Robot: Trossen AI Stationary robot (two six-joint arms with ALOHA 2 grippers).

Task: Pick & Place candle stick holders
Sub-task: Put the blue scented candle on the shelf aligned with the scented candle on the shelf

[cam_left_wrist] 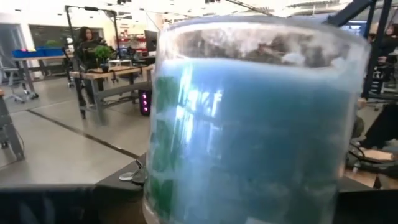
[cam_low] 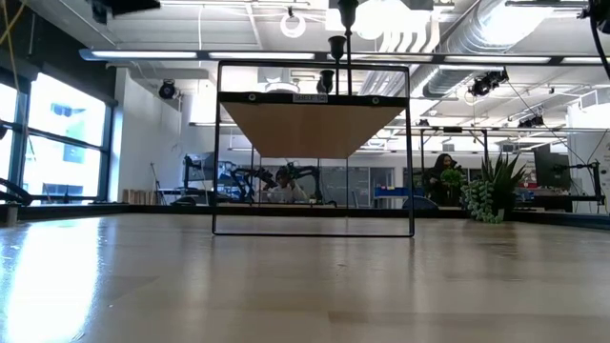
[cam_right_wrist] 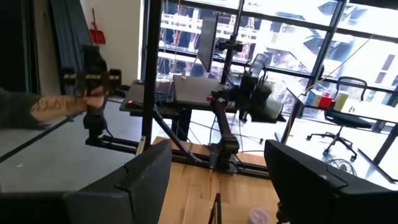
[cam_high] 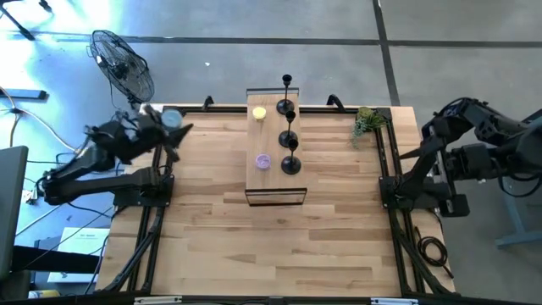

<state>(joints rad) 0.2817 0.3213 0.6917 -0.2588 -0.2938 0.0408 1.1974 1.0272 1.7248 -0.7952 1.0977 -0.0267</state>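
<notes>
My left gripper [cam_high: 172, 119] clasps a blue jar candle [cam_left_wrist: 249, 124] above the table's [cam_high: 212, 212] far-left corner. My right gripper [cam_right_wrist: 217, 180], fingers parted and empty, waits off the right edge. The three candle stick holders [cam_high: 290, 135] stand in a row on the raised shelf [cam_high: 267, 182].

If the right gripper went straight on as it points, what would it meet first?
The right gripper, jaws open, would probably first meet the thin matte-black candle stick holder on the raised wooden shelf; depth is unclear.
</notes>
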